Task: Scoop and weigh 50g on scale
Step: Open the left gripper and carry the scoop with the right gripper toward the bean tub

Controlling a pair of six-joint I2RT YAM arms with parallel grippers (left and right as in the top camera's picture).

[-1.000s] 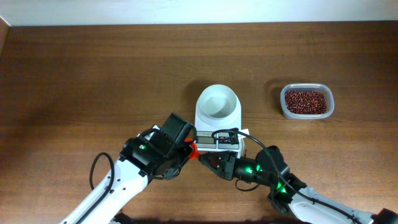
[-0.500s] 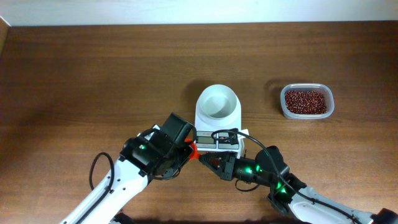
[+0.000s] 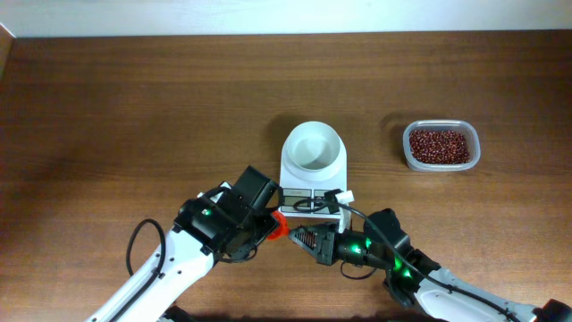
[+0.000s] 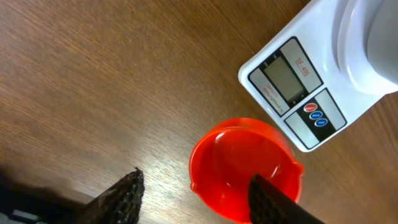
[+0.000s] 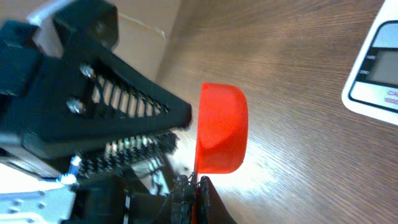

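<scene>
Left end effector (image 4: 196, 178), newly parted, cedes the scoop (image 4: 239, 163), 7 o'clock of the scale (image 3: 312, 150), to the right end effector (image 5: 194, 186), clamped on its handle; scooping may start.

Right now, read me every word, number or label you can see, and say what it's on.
"SF-400": on the scale, beside its display.
Fine print by the display and the marks on the buttons: too small to read.
The orange scoop shows no text.

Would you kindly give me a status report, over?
Left gripper open around scoop. Right gripper shut on scoop handle. Scale empty, beans in tub. No obstruction seen.
</scene>
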